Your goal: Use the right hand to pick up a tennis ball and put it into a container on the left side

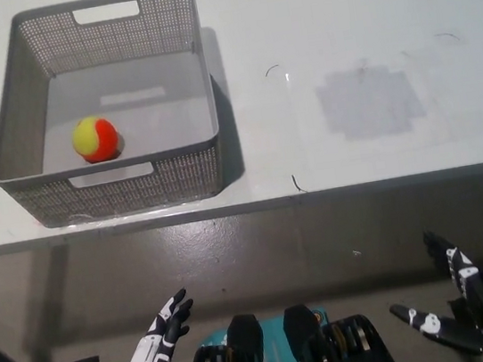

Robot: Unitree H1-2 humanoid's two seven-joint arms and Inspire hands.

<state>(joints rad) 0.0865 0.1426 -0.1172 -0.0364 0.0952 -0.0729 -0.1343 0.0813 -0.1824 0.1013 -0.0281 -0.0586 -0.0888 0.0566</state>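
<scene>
White tabletop (339,41) fills the upper part of the head view, with a shiny grey floor (260,250) below its front edge. Low at the bottom right, down off the table and over the floor, the black right hand (454,318) hangs empty with its fingers spread apart. Across from it at the bottom left, the white left hand (160,336) rests at about the same height, also holding nothing, its fingers apart and pointing up toward the table. Far up and to the left of the right hand, above the left hand, a grey mesh basket (10,132) stands on the table near its front edge. Inside it, on the basket floor toward the left and front wall, lies the yellow-and-orange tennis ball (97,138), well apart from both hands.
</scene>
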